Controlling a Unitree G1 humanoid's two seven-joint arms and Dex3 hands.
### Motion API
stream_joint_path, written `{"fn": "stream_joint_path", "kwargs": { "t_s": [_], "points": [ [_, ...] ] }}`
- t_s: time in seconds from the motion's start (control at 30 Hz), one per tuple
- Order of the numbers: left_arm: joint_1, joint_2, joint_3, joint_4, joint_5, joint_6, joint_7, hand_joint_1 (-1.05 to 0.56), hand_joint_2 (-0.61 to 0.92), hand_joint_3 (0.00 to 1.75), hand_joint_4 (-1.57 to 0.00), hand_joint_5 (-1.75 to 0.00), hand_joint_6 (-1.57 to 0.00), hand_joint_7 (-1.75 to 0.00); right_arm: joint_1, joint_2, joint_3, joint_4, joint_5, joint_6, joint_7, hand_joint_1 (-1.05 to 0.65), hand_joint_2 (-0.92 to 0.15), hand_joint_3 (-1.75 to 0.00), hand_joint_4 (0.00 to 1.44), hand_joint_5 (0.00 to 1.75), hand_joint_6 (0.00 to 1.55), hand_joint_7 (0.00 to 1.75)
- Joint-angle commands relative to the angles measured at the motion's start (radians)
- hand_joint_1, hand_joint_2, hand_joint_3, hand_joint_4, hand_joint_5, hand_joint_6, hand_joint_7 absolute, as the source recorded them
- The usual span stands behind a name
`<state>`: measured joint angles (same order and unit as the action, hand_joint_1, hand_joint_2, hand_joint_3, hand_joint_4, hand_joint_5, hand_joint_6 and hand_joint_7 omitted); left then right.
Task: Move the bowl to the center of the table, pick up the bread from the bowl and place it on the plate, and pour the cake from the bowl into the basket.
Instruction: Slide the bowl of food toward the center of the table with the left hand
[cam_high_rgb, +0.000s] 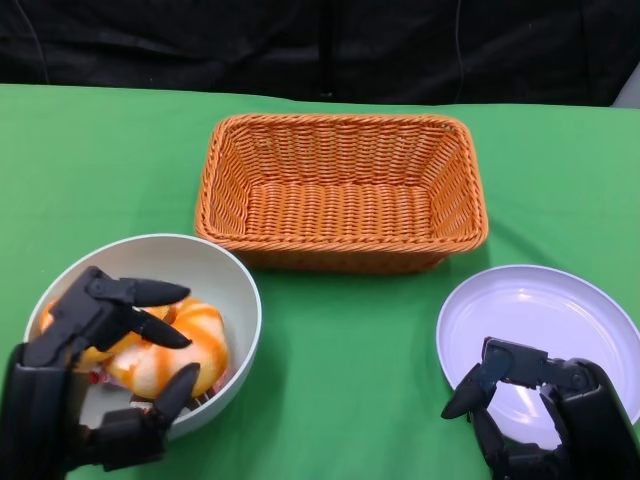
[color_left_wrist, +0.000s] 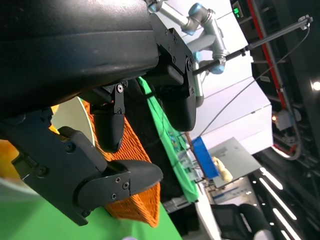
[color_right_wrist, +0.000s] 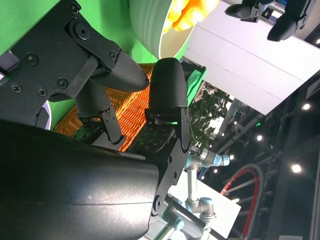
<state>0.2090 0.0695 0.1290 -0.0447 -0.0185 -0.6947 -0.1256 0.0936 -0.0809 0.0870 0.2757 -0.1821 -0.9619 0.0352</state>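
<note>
Basket was woven wicker, rough & bumpy. Bowl looked smooth, matt. Plate was smooth w/ a bit of shine. Table cloth was soft, matt. Hands were black plastic, dull.

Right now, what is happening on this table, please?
A humanoid robot is starting a sorting job. Its left hand hovers over the white bowl at the left, fingers spread above the orange bread, gripping nothing. Its right hand waits nearly closed over the near edge of the empty white plate. The orange basket behind them is empty. The bowl is not at the center yet.
</note>
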Motion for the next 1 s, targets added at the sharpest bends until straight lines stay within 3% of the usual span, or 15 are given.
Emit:
{"fn": "stream_joint_path", "kwargs": {
  "t_s": [0.03,0.1,0.2,0.4,0.6,0.83,1.0],
  "points": [
    [-0.004,0.029,0.016,-0.022,-0.014,0.016,0.001,-0.44,0.68,0.67,-0.55,-1.14,-0.36,-0.83,0.003,-0.003,-0.004,0.004,0.008,-0.010,-0.009,-0.24,-0.25,-1.52,0.83,1.61,0.86,1.17],
    [-0.008,0.045,0.034,-0.036,-0.028,0.034,0.004,-0.44,0.68,0.65,-0.55,-1.13,-0.36,-0.82,0.003,-0.004,-0.004,0.003,0.005,-0.011,-0.010,-0.24,-0.25,-1.52,0.83,1.61,0.86,1.17],
    [-0.020,0.068,0.074,-0.056,-0.046,0.064,0.012,-0.47,0.72,0.53,-0.44,-1.03,-0.32,-0.65,0.004,-0.004,-0.004,-0.001,0.000,-0.008,-0.010,-0.25,-0.25,-1.52,0.82,1.61,0.86,1.17],
    [-0.048,0.091,0.169,-0.037,-0.001,0.102,0.074,-0.51,0.79,0.48,-0.31,-1.01,-0.27,-0.59,0.007,-0.004,0.002,-0.006,0.010,-0.005,-0.007,-0.23,-0.29,-1.43,0.82,1.61,0.86,1.17],
    [-0.052,0.126,0.206,-0.031,0.033,0.173,0.091,-0.53,0.91,0.30,-0.04,-1.07,-0.22,-0.49,0.007,-0.001,0.002,-0.007,0.005,-0.009,-0.011,-0.23,-0.28,-1.47,0.83,1.58,0.86,1.16],
    [-0.047,0.162,0.229,-0.047,0.067,0.333,0.102,-0.58,0.92,0.42,0.00,-0.67,-0.10,-0.40,0.012,0.000,0.003,-0.014,0.003,-0.005,-0.013,-0.23,-0.27,-1.50,0.83,1.59,0.86,1.16],
    [-0.054,0.181,0.222,-0.047,0.059,0.468,0.078,-0.57,0.92,0.47,0.00,-0.56,-0.07,-0.34,0.010,0.000,0.003,-0.013,0.002,-0.007,-0.016,-0.23,-0.27,-1.49,0.82,1.60,0.86,1.16]
  ]
}}
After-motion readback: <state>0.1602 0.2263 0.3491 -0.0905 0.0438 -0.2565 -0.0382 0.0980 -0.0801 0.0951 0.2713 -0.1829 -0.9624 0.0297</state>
